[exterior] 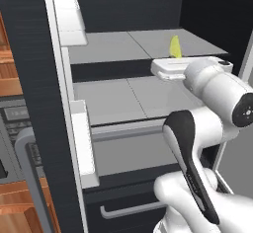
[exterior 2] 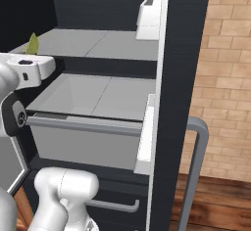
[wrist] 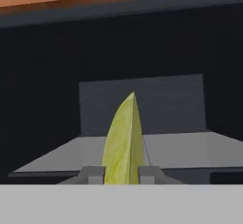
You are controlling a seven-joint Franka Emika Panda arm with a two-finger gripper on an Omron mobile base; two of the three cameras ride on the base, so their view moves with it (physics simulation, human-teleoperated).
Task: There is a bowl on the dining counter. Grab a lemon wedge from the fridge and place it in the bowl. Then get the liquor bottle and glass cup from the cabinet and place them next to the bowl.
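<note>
My gripper (wrist: 121, 174) is clenched on the lemon wedge (wrist: 124, 142) — in the hand view the yellow-green slice stands upright at lower centre, pinched between my two fingertips (wrist: 93, 174). Behind it lies a pale grey fridge shelf (wrist: 190, 149) against the dark back wall. In the left base view the wedge (exterior: 175, 47) pokes up at upper right, just above my white hand, over the upper shelf (exterior: 123, 46) of the open fridge (exterior: 29, 79). In the right base view it (exterior 2: 33, 44) shows at upper left — white door bins (exterior 2: 149, 14) sit along the door edge.
</note>
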